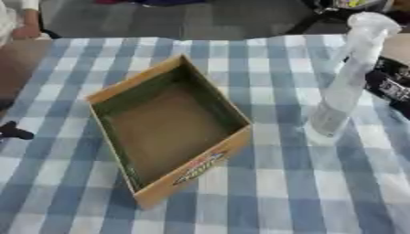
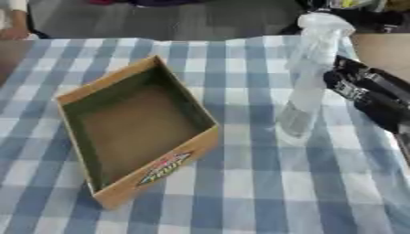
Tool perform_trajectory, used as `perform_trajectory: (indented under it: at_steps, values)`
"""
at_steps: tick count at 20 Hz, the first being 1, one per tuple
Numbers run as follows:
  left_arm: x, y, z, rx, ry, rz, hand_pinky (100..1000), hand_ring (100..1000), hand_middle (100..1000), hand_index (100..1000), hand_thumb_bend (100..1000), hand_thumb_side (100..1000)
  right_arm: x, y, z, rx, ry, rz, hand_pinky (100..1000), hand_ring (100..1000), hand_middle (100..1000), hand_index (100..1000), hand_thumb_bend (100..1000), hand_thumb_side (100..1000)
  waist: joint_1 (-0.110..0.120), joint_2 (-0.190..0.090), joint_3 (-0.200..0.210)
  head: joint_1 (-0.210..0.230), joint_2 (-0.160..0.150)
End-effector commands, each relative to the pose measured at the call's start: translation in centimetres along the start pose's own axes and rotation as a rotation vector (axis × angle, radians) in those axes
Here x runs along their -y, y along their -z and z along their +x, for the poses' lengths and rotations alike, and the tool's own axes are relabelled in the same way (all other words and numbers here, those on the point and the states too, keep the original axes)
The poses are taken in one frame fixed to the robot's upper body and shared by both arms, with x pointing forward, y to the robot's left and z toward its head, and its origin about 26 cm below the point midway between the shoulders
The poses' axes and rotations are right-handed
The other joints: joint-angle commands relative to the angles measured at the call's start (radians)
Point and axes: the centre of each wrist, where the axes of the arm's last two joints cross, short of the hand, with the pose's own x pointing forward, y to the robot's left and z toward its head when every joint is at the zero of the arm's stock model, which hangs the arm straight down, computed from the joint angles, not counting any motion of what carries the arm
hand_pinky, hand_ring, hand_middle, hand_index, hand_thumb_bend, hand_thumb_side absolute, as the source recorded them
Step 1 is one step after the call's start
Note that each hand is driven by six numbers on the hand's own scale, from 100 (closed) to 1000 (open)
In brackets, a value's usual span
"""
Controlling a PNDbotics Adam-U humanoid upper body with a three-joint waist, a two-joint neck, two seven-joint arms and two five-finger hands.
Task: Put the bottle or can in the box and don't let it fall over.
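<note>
Right eye view shows most of right hand (image 2: 370, 93), black, beside bottle; left eye view catches its fingers at right border. Cannot tell whether its fingers curl or lie straight, or whether it touches bottle. Left eye view alone shows dark bit of left hand (image 1: 14, 132) at left edge; finger state unclear. Clear plastic bottle (image 2: 307, 73) stands on checked blue-white surface (image 2: 264, 192), leaning slightly, right of open cardboard box (image 2: 120, 125), apart from it. Box interior bare, logo on near wall.

Right robot hand (image 2: 372, 93), fingers unclear.
</note>
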Motion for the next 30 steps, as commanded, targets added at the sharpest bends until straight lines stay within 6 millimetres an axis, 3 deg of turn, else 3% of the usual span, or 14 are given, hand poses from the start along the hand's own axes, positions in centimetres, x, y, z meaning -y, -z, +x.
perform_trajectory:
  at_steps: [1,30]
  values:
    - [-0.32,0.17,0.66,0.02,0.019,-0.004,1000,603,900,972,100,750,0.66,0.01,0.89,0.003,-0.044,0.004,994,1000,1000,1000,100,662,-0.003,-0.019,0.0,0.002,-0.011]
    - [-0.35,0.27,0.76,0.025,0.02,-0.007,1000,607,899,972,100,747,-0.11,0.59,1.3,0.011,-0.053,0.052,990,1000,1000,1000,100,669,-0.007,-0.016,0.003,0.004,-0.009]
